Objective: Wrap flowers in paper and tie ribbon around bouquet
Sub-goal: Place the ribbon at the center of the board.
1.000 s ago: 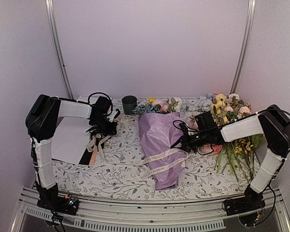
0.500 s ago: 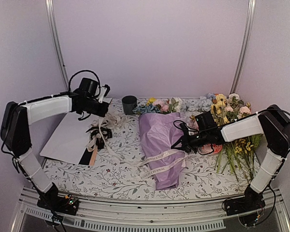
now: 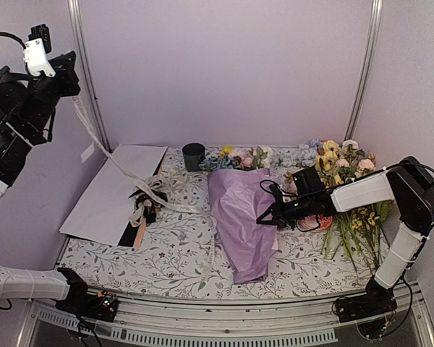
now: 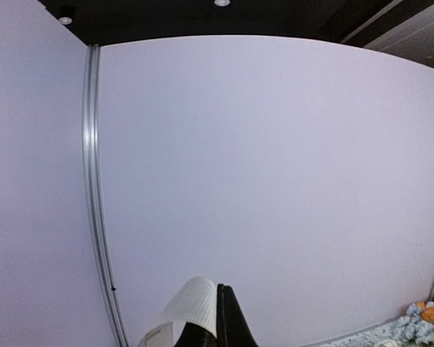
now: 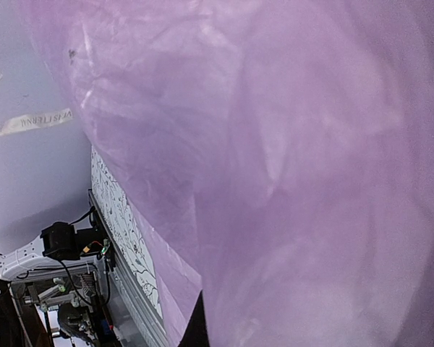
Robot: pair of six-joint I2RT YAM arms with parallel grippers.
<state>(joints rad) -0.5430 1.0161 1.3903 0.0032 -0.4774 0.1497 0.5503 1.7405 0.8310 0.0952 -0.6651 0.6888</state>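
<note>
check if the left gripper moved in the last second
Yes: the left gripper rose from the table to high beside the metal rail, trailing the ribbon.

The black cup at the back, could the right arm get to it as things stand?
Probably not straight away. The right fingers are shut on the paper, and the bouquet lies between them and the cup; they would have to let go first.

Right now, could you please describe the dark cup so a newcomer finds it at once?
Look along the far edge of the floral-patterned table. Between the flat white sheet and the lilac paper bouquet stands a small dark cup, the only upright container.
</note>
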